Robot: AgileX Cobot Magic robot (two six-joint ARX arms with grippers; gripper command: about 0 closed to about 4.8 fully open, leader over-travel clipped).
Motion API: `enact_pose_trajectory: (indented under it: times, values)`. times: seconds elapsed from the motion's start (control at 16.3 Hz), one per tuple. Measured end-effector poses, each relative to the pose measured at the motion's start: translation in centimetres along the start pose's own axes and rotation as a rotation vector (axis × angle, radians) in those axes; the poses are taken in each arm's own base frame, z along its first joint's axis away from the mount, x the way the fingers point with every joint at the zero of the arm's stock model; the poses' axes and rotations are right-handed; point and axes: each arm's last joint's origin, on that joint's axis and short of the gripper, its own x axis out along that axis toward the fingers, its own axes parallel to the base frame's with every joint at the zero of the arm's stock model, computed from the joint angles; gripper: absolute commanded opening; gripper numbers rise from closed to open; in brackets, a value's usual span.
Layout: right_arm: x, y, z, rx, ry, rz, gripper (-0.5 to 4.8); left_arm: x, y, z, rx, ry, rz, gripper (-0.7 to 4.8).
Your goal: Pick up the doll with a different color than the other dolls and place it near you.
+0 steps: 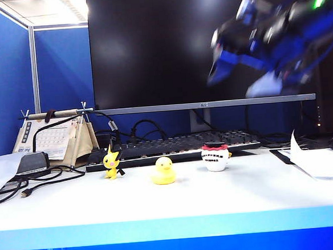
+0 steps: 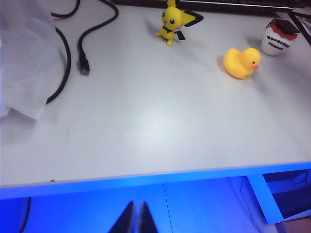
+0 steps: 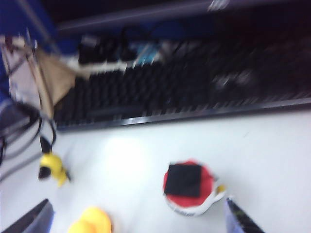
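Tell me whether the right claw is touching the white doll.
Apart. The exterior view shows the right claw high before the monitor, far above the white doll.

You are looking at an office cubicle turned robot test station: blue partition walls [image 1: 6, 84] close off the left side, and a wide dark monitor [image 1: 195, 43] stands over a black keyboard [image 1: 174, 148] at the back of the white counter [image 1: 172, 202]. A tent-style desk calendar [image 1: 53, 138] sits beside loose black cables [image 1: 22, 184], papers [image 1: 323, 162] lie at the right edge, and fluorescent ceiling panels [image 1: 44, 9] glow above the partition.
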Motion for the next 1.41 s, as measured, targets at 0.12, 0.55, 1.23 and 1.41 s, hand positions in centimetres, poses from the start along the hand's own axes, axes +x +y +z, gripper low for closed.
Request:
enact_pose_trajectory:
  times: [0.12, 0.55, 1.23, 1.41]
  values:
    - [2.1, -1.0, -2.9, 0.01, 0.117, 0.0, 4.79, 0.0, 0.0, 0.0, 0.0, 0.0, 0.0, 0.22]
    - [7.6, -1.9, -4.9, 0.028, 0.235, 0.045, 4.79, 0.0, 0.0, 0.0, 0.0, 0.0, 0.0, 0.22]
    - [12.4, -2.5, -5.5, 0.026, 0.269, 0.018, 4.79, 0.0, 0.0, 0.0, 0.0, 0.0, 0.0, 0.22]
    - [13.2, -2.6, -5.2, 0.018, 0.249, -0.021, 4.79, 0.0, 0.0, 0.0, 0.0, 0.0, 0.0, 0.22]
